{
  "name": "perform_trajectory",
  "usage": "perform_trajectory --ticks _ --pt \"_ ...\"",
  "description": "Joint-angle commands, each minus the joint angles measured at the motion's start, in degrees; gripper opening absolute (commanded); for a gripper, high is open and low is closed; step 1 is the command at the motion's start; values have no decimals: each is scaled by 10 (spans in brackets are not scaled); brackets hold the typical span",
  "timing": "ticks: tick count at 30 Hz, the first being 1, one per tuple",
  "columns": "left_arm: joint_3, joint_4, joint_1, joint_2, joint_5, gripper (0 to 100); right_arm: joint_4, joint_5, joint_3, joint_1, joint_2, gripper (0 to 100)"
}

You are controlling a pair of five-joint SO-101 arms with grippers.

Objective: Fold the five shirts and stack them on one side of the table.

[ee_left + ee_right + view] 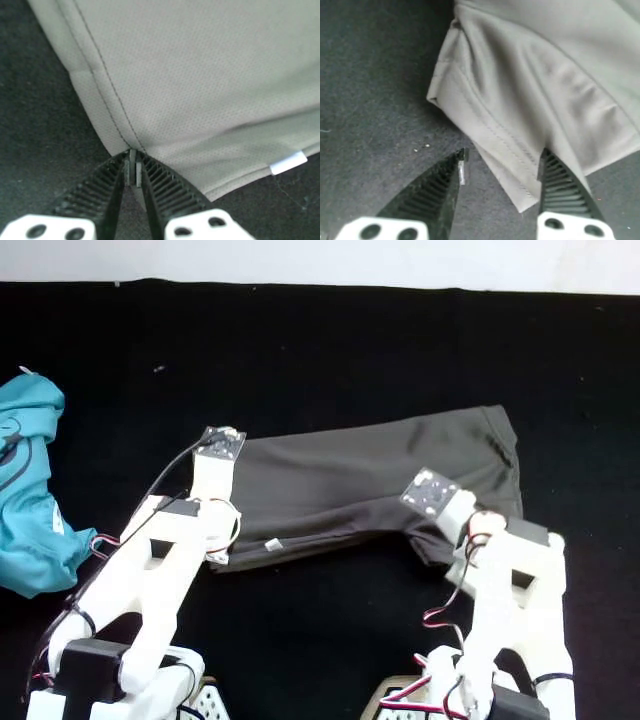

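A dark grey shirt lies spread across the middle of the black table, with creases running along its near side. My left gripper is at the shirt's left edge; in the left wrist view the gripper is shut on the stitched hem of the grey shirt. My right gripper is over the shirt's near right part. In the right wrist view it stands open, its fingers on either side of a folded hem corner of the grey shirt.
A crumpled teal shirt lies at the table's left edge. A small white tag sits on the grey shirt's near hem. Bare black table extends behind the shirt and at the far right.
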Motion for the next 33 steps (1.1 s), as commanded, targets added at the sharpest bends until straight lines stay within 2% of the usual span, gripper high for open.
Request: perform_trajectory --ticks 1,7,11,15,21,26,33 --pt "0 -22 0 1 0 9 -14 8 6 -13 -15 228" --pt "0 -22 0 1 0 9 -28 8 8 -17 -8 228" --pt "0 -22 0 1 0 9 -74 8 0 -8 77 226" --pt "0 -22 0 1 0 9 -74 7 -61 6 150 162" --pt "0 -22 0 1 0 9 -74 7 -89 23 157 123" --pt "0 -22 0 1 0 9 -78 4 -105 24 156 2" --pt "0 -22 0 1 0 9 -58 4 -252 60 163 6"
